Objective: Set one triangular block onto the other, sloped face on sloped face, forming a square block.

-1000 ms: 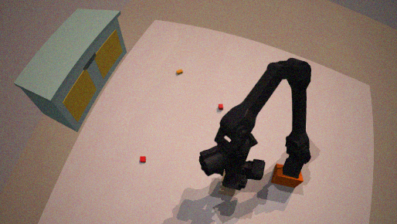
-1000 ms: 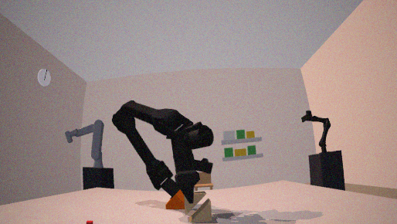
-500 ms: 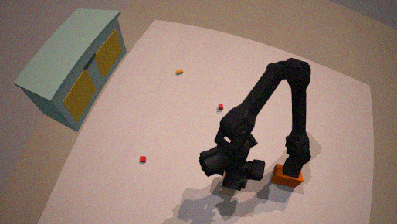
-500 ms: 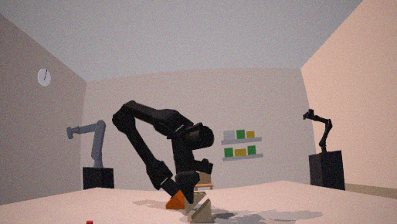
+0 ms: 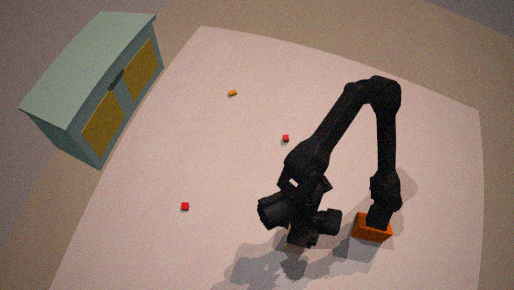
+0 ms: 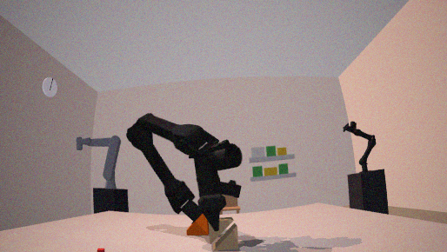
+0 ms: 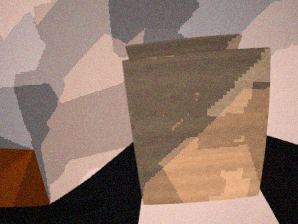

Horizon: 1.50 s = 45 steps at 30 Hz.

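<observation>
My gripper [image 6: 216, 222] is clamped on the upper triangular wooden block [image 7: 196, 119], because its slope has to meet the slope of the lower triangular wooden block [image 6: 228, 239] squarely before I let go. In the exterior view the held wedge sits right at the lower one, which rests on the table [image 6: 304, 217]; the two look touching or nearly so, though I cannot tell whether the faces are fully seated. In the wrist view the held block fills the middle, with the orange base [image 7: 20, 176] of my arm at the left edge. I judge the ends not yet confirmed even, so I keep the grip.

My arm rises from that base, arches high and folds steeply down, the wrist pointing at the tabletop just beside the base. Three small cubes, two red [image 5: 185, 205] and one orange [image 5: 232, 92], lie well apart from this work.
</observation>
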Motion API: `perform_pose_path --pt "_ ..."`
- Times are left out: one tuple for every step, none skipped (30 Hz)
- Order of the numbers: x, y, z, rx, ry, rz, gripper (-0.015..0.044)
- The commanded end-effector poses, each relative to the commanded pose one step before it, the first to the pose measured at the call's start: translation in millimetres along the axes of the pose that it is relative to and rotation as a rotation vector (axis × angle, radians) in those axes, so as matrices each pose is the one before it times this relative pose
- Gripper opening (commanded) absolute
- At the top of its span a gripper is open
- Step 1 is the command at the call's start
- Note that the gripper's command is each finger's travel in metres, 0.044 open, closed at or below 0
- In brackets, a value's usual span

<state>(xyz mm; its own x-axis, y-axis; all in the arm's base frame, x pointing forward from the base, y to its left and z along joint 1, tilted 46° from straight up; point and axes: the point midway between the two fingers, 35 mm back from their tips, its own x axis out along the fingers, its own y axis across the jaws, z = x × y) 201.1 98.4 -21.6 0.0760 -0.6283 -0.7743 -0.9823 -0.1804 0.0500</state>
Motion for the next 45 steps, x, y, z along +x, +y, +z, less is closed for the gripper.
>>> perform_pose_path --pt "3.79 0.68 0.34 -0.0042 0.00441 0.00047 0.0" --pt "0.63 -0.02 0.19 0.0 0.00003 0.00001 0.0" --pt "0.63 -0.02 0.19 0.0 0.00003 0.00001 0.0" --pt "0.63 -0.01 0.18 0.0001 0.00003 0.00002 0.0" --pt "0.63 -0.01 0.18 0.0001 0.00003 0.00002 0.0" --pt "0.63 -0.01 0.18 0.0001 0.00004 0.00002 0.0" --pt "0.63 -0.01 0.18 0.0001 0.00004 0.00002 0.0" --pt "0.63 0.01 0.15 0.0 0.00004 0.00003 0.0" --pt "0.63 0.01 0.15 0.0 0.00004 0.00003 0.0" --pt "0.63 0.02 0.15 0.0 0.00004 0.00003 0.0" --pt "0.63 0.02 0.14 0.0 0.00004 0.00003 0.0" --pt "0.63 0.02 0.14 0.0 0.00004 0.00003 0.0" --pt "0.63 0.02 0.14 0.0 0.00004 0.00003 0.0" --pt "0.63 0.02 0.14 0.0 0.00004 0.00003 0.0" --pt "0.63 0.02 0.14 0.0 0.00004 0.00003 0.0" --pt "0.63 0.03 0.14 0.0 0.00004 0.00003 0.0" --pt "0.63 0.0 0.13 0.0 0.00005 0.00007 0.0" --pt "0.63 0.0 0.13 0.0 0.00005 0.00007 0.0" --pt "0.63 0.0 0.13 0.0 0.00005 0.00007 0.0" --pt "0.63 0.01 0.12 0.0 0.00005 0.00007 0.0" --pt "0.63 0.01 0.12 0.0 0.00005 0.00007 0.0" --pt "0.62 0.01 0.12 0.0 0.00005 0.00007 0.0" --pt "0.5 0.01 0.1 0.0 0.00004 0.00005 0.0" --pt "0.24 0.06 0.06 -0.0001 0.0 0.00012 0.0" --pt "0.14 0.04 0.04 0.0 0.0 0.00007 0.0" --pt "0.05 0.01 0.01 0.0 0.0 0.00003 0.0" --pt "0.0 0.0 0.0 0.0 0.0 0.0 0.0" --pt "0.0 0.0 0.0 0.0 0.0 0.0 0.0" --pt "0.0 0.0 0.0 0.0 0.0 0.0 0.0" --pt "0.0 0.0 0.0 0.0 0.0 0.0 0.0" --pt "0.0 0.0 0.0 0.0 0.0 0.0 0.0" --pt "0.0 0.0 0.0 0.0 0.0 0.0 0.0" --pt "0.0 0.0 0.0 0.0 0.0 0.0 0.0" --pt "0.0 0.0 0.0 0.0 0.0 0.0 0.0" --pt "0.0 0.0 0.0 0.0 0.0 0.0 0.0" --pt "0.0 0.0 0.0 0.0 0.0 0.0 0.0" --pt "0.0 0.0 0.0 0.0 0.0 0.0 0.0" --pt "0.0 0.0 0.0 0.0 0.0 0.0 0.0" --pt "0.0 0.0 0.0 0.0 0.0 0.0 0.0" --pt "0.03 -0.05 -0.03 -0.0016 -0.00007 -0.00018 0.0" --pt "0.04 -0.09 -0.07 -0.0023 0.00005 -0.00031 0.0" --pt "0.02 -0.05 -0.04 -0.0012 0.00003 -0.00016 0.0" --pt "0.0 0.0 0.0 0.0 0.0 0.0 0.0" --pt "0.0 0.0 0.0 0.0 0.0 0.0 0.0" --pt "0.0 0.0 0.0 0.0 0.0 0.0 0.0"
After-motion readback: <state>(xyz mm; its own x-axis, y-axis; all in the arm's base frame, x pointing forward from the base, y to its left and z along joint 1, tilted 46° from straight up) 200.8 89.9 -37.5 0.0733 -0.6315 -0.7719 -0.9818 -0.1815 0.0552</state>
